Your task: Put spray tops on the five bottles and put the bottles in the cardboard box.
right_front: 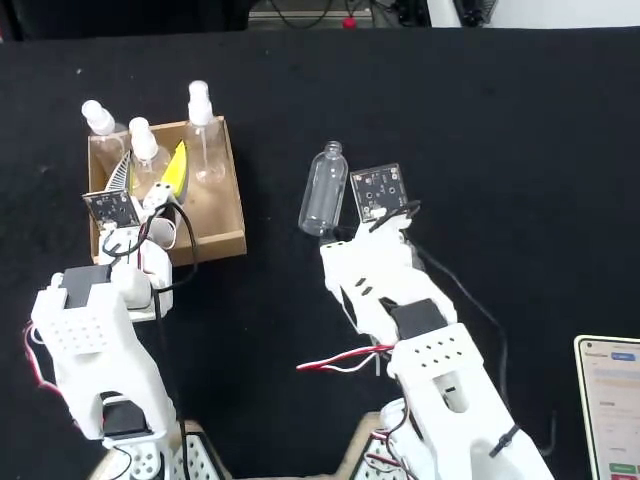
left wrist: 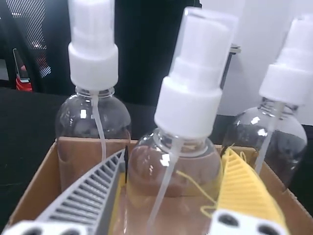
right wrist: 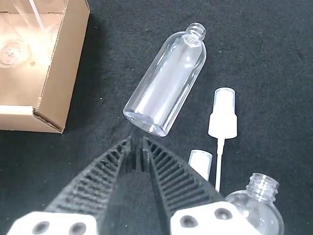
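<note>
Three capped bottles stand upright in the cardboard box (right_front: 236,195). The left gripper (left wrist: 174,159) is inside the box, and its grey and yellow fingers pinch the middle bottle (left wrist: 171,186). Outside the box, near its side wall, an uncapped bottle (right wrist: 166,83) lies on the black surface (right_front: 500,150). The right gripper (right wrist: 136,144) is just beside this bottle's base, its fingers pressed almost together around nothing. A loose spray top (right wrist: 223,120) lies farther from the box.
</note>
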`<state>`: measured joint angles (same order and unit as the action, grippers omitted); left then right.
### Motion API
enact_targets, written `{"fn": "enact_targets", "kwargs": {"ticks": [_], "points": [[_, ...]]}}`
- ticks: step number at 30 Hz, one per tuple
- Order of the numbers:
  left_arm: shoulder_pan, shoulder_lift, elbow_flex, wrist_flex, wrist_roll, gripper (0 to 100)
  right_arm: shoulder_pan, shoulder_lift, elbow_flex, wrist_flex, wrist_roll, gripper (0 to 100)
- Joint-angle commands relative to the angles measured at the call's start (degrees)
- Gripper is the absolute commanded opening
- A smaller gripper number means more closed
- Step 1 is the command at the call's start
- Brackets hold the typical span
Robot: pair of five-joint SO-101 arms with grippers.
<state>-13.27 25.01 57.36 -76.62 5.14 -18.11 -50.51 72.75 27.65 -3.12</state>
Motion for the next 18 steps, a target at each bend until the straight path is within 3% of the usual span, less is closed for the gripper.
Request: {"fn": "enact_targets", "kwargs": {"ticks": [1,14,18], "points": [[-0.7,-1.0,0.6,-0.8,0.4,29,-0.4,-1.3,-0.3,-1.7,0.5,1.8],[-0.4,-1.3,0.7,-0.8,0.2,29,-0.4,-1.3,-0.3,-1.8,0.5,1.8],[-0.3,-7.3,3.4,2.1,0.5,29,-0.4,-1.3,-0.3,-1.8,0.5,1.8]]}}
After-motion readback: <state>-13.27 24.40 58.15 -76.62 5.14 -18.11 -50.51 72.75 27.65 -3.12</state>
